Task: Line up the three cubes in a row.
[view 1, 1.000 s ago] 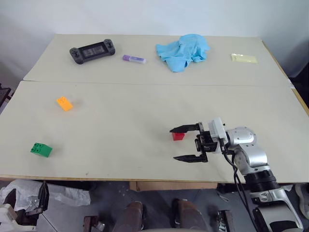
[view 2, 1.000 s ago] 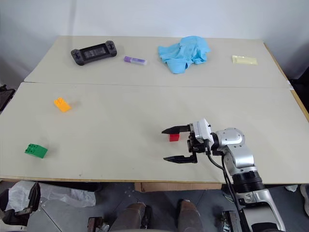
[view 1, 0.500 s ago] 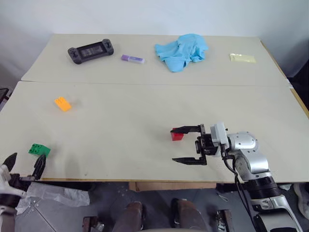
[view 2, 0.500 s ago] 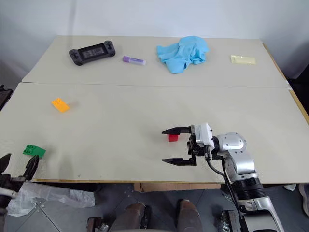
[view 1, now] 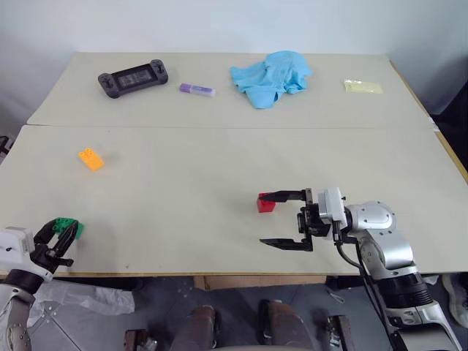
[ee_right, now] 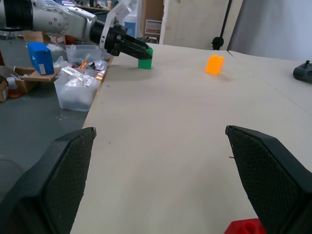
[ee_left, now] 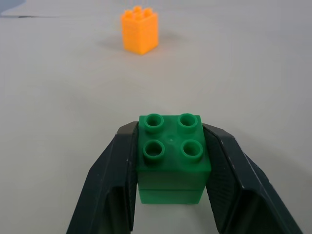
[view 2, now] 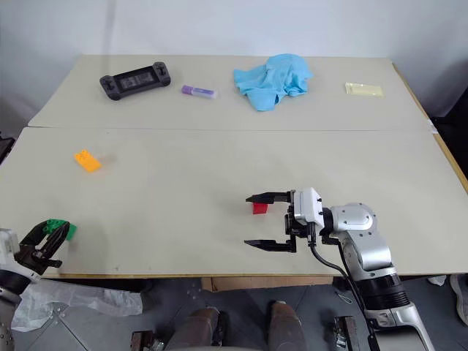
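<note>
Green cube (ee_left: 173,158) sits clamped between the left gripper (view 1: 62,238) jaws at the table's near left corner; right gripper (view 1: 281,218) jaws gape beside the red cube (view 1: 266,205).

Three cubes: red cube (view 1: 266,205), green cube (ee_left: 173,156), orange cube (view 1: 91,159).

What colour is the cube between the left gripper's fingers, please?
Green: the green cube shows best in the left wrist view, clamped by the left gripper.
</note>
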